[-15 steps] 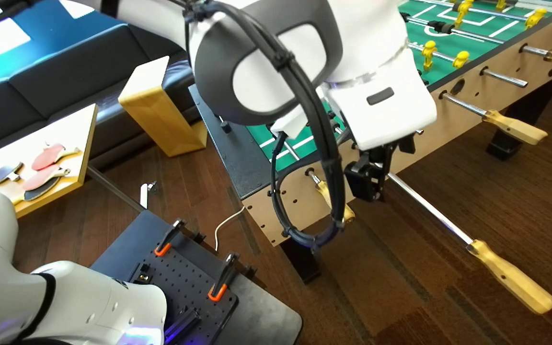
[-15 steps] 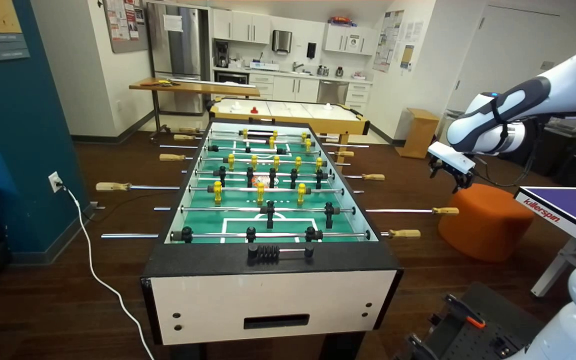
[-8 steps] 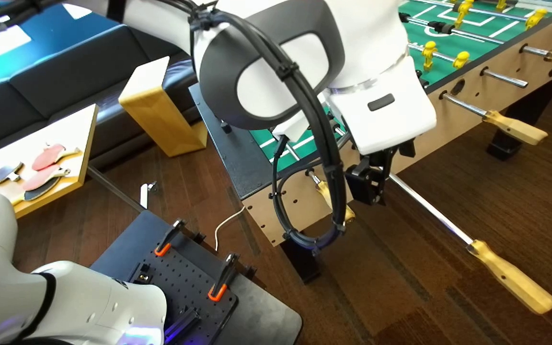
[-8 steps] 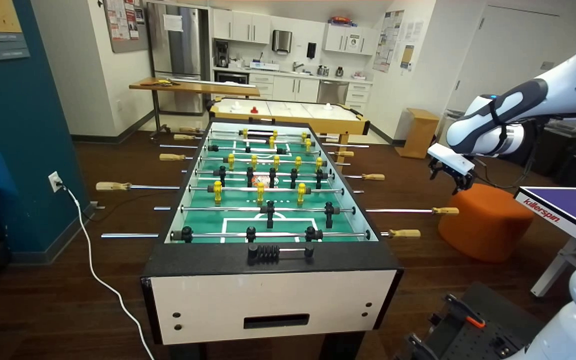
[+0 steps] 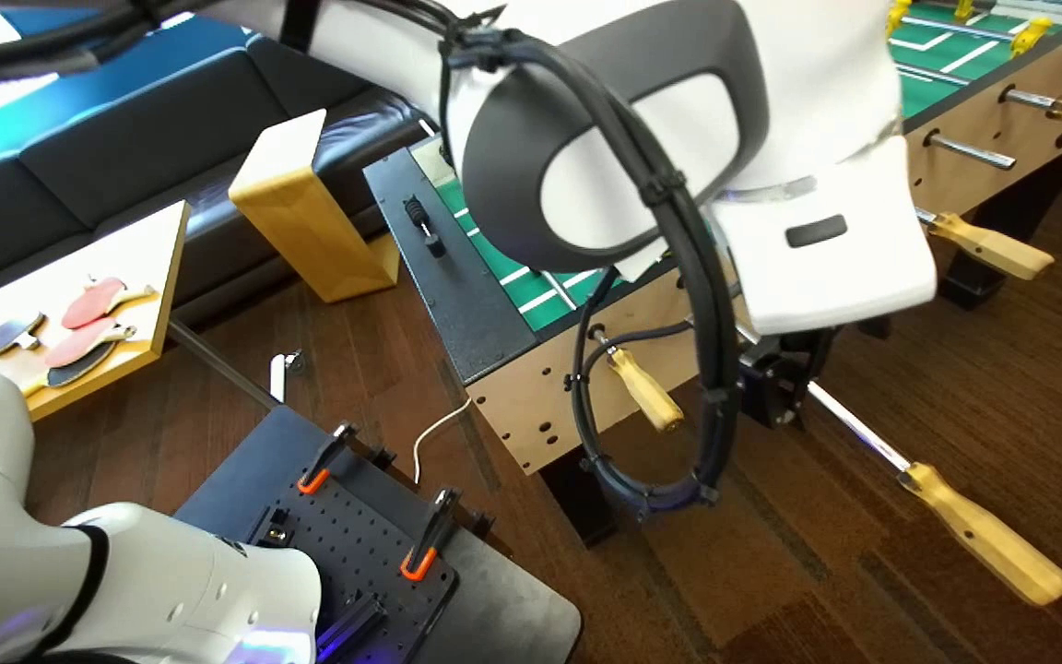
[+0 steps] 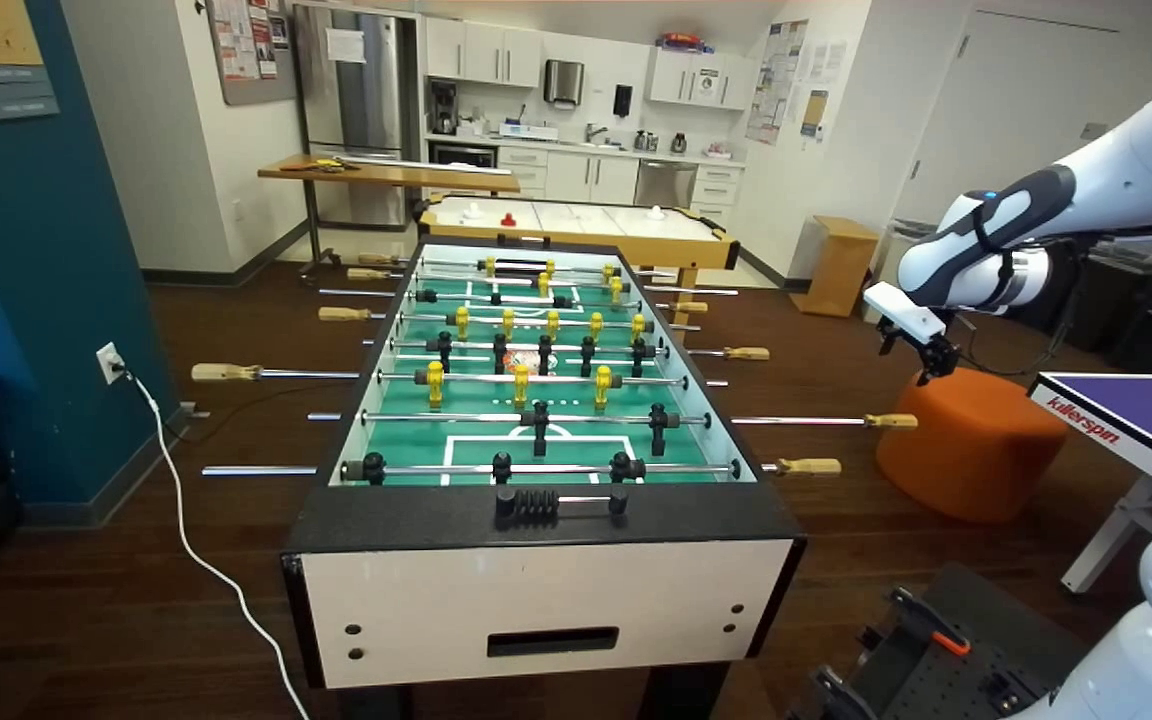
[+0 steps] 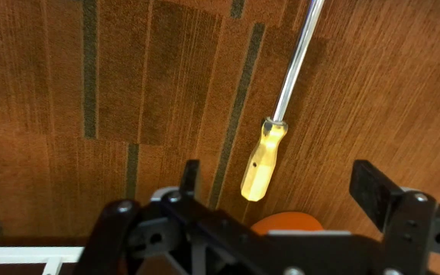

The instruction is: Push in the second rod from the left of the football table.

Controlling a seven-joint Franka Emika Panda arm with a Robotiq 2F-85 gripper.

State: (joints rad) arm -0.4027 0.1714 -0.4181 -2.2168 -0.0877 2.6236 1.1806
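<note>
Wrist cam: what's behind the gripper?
Brown floor, part of an orange stool and a white frame show behind the gripper. It covers the rest of the stool and where the frame ends. The second rod shows uncovered, its wooden handle seen between open fingers.

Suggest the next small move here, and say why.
Probably lower the open fingers toward the handle of the second rod: in the wrist view it shows between them, untouched, and the rod juts well out from the football table.

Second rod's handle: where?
In an exterior view, the second rod's handle is at lower right; the wrist view shows it right of centre, framed by the open hand, the orange pouf just below it in the picture.
</note>
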